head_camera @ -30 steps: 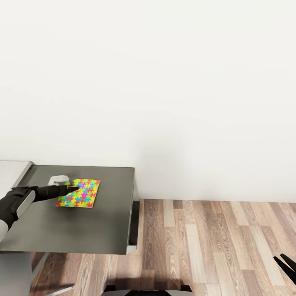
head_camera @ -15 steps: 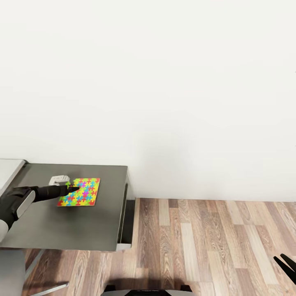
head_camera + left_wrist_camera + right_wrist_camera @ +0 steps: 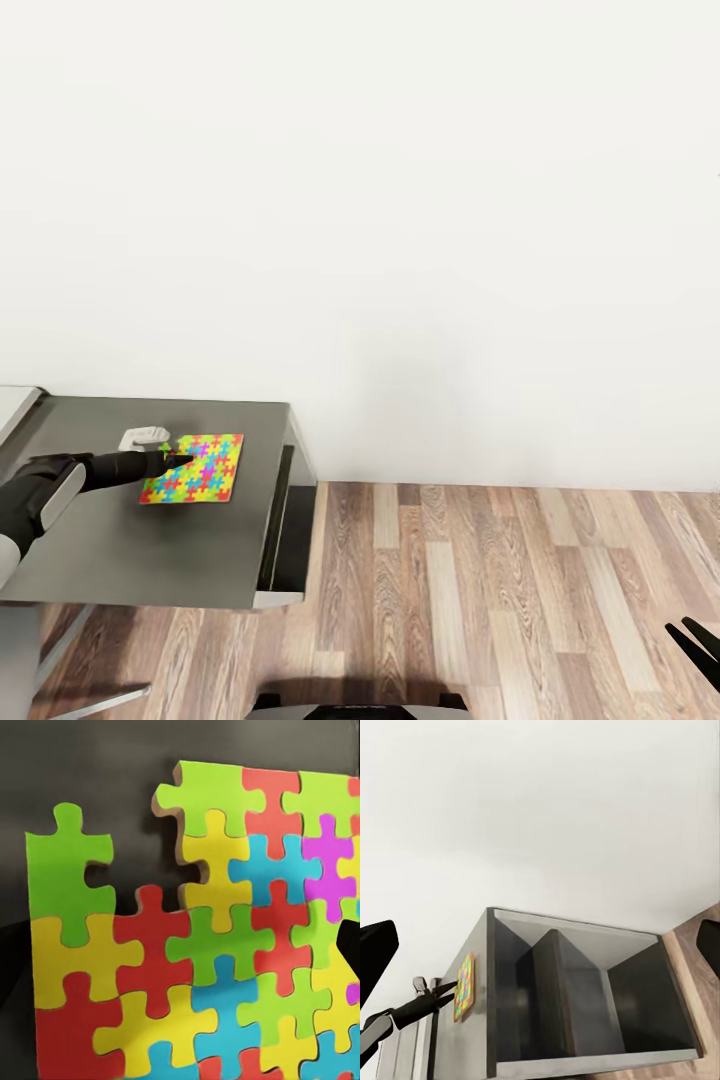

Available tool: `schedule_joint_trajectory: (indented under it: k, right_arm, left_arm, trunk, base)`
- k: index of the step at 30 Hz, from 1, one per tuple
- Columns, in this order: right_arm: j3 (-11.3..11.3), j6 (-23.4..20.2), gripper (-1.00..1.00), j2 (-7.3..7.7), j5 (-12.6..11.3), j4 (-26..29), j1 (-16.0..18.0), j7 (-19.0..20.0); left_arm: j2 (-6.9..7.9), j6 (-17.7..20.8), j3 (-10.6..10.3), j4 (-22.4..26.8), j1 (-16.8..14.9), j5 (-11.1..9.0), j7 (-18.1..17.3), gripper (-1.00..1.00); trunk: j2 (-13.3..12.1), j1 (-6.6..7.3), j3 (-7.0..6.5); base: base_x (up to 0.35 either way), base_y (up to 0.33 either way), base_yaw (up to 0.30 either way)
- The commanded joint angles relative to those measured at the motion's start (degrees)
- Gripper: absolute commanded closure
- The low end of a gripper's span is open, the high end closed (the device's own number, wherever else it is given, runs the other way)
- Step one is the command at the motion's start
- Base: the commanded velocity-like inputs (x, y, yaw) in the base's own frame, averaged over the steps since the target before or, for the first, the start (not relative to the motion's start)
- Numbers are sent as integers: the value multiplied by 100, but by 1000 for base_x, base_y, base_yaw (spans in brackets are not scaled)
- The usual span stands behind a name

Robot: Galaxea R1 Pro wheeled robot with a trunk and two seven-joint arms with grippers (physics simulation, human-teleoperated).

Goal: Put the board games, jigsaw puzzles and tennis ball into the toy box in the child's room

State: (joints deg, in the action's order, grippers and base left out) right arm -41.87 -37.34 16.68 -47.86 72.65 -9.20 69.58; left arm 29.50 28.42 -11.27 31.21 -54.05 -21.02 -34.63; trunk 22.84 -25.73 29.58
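Your left arm (image 3: 40,490) is matte black with a grey panel, tapering to slim black fingers (image 3: 165,462); your right fingers (image 3: 697,643) are black too.

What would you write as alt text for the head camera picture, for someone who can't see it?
A robot's black left gripper reaches from the left and meets the far-left part of a colourful jigsaw puzzle on a dark grey table; whether its jaws grip the puzzle cannot be told. A small white object lies just behind the arm. Beyond are a plain white wall and wood-plank floor.
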Motion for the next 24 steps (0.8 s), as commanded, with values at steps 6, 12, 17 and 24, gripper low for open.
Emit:
schedule_joint_trajectory:
  k: [6, 12, 17, 24]
  right_arm:
    - [4, -45, -100, 2, -39, 3, -3, -9]
    - [8, -52, -100, 2, -35, 4, -3, -25]
    - [26, -68, -100, 10, -30, 17, -3, -55]
    - [30, -72, -100, 10, -30, 13, -3, -66]
  left_arm:
    - [3, 67, -51, -1, 5, -42, 0, -100]
    - [3, 67, -47, -1, 5, -42, 0, -100]
    - [3, 67, -48, -1, 2, -42, 0, -100]
    - [3, 70, -44, -1, 5, -53, -8, -100]
  trunk:
    - [7, -5, 9]
    - [7, -5, 9]
    - [7, -5, 9]
    - [7, -5, 9]
  base:
    - [0, -154, 0]
    - [0, -91, 0]
    - [0, -6, 0]
    - [0, 0, 0]
